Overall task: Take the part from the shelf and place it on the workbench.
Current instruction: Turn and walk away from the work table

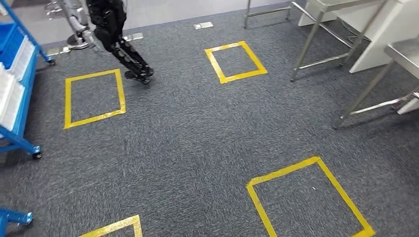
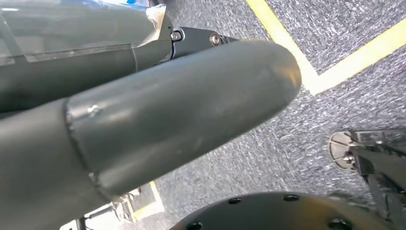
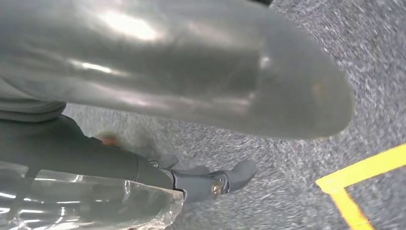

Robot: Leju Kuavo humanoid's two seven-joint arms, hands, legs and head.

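Note:
My right hand (image 3: 158,96) hangs over grey carpet. A crinkled clear plastic film is wrapped around one of its own dark fingers (image 3: 210,182), and the hand holds nothing. My left hand (image 2: 158,115) also hangs low, its thick thumb across the picture. A clear plastic film is wrapped around one of its fingers too. The blue shelf (image 1: 17,84) stands at the left edge of the head view. The metal workbench (image 1: 402,52) stands at the far right on thin steel legs.
Yellow tape squares (image 1: 94,98) (image 1: 236,61) (image 1: 309,200) mark the grey carpet. Another dark robot's legs (image 1: 123,44) stand at the back left beside a chair base. A second steel frame (image 1: 321,34) and white cabinets (image 1: 380,29) stand at the back right.

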